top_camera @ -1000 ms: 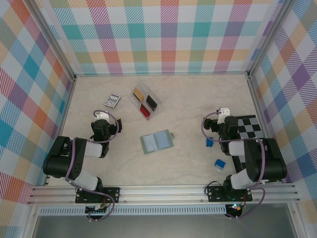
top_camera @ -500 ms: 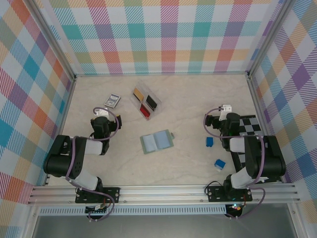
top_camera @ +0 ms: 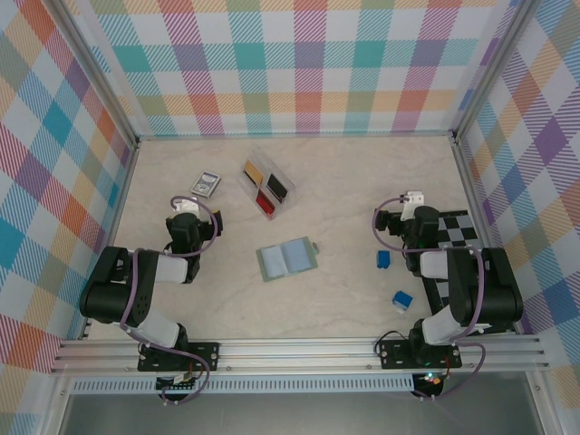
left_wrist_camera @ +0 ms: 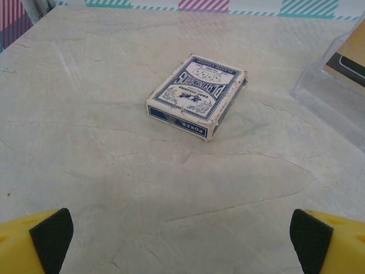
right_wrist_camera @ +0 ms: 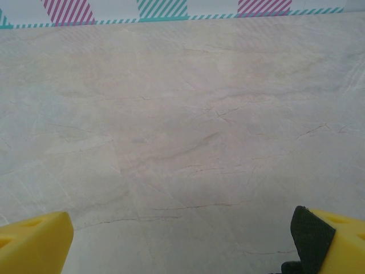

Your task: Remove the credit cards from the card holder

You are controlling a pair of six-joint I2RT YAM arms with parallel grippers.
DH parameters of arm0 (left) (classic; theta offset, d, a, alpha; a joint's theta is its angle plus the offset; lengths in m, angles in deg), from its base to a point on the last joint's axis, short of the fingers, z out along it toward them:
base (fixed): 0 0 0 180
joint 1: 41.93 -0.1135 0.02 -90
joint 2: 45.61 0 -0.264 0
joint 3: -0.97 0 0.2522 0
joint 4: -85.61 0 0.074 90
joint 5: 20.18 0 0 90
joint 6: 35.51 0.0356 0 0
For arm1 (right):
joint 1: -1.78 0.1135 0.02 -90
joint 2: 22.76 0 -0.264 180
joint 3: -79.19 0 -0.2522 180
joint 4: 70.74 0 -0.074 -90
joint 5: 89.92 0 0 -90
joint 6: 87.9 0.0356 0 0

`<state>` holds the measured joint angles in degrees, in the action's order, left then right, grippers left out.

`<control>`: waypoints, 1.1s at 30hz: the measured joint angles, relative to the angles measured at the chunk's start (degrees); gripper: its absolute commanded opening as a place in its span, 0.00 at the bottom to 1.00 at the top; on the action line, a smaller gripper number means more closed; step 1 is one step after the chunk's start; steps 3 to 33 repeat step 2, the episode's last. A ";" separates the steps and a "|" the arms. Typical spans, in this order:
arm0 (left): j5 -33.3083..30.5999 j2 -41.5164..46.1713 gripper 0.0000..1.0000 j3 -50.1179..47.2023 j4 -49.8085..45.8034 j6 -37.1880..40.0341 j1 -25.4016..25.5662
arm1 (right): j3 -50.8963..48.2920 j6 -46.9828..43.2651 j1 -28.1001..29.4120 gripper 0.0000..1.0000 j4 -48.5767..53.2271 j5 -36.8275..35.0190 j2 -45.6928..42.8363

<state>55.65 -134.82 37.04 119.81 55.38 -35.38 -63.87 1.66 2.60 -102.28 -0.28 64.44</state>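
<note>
the green card holder point(top_camera: 286, 259) lies open on the bench point(top_camera: 344, 299). left pincer point(left_wrist_camera: 181, 235) gapes wide, facing a poker card box point(left_wrist_camera: 198, 95); right pincer point(right_wrist_camera: 182, 240) gapes wide over bare bench.

We found the card holder point(top_camera: 286, 259) lying open and flat near the middle of the tabletop point(top_camera: 353, 186), its pale blue-grey inside facing up within a sage-green border. The credit cards point(top_camera: 256, 169), one tan, one black and one red, lay apart from it in the compartments of a clear tray point(top_camera: 246, 184) farther back.
</note>
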 measured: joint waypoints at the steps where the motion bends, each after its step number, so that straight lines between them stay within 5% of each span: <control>1: 0.00 0.00 1.00 0.00 0.00 0.00 0.00 | 0.00 0.00 0.00 1.00 0.00 0.02 0.00; 33: 0.00 0.00 1.00 0.00 0.00 0.00 0.00 | 0.00 0.00 0.00 1.00 0.00 0.02 0.00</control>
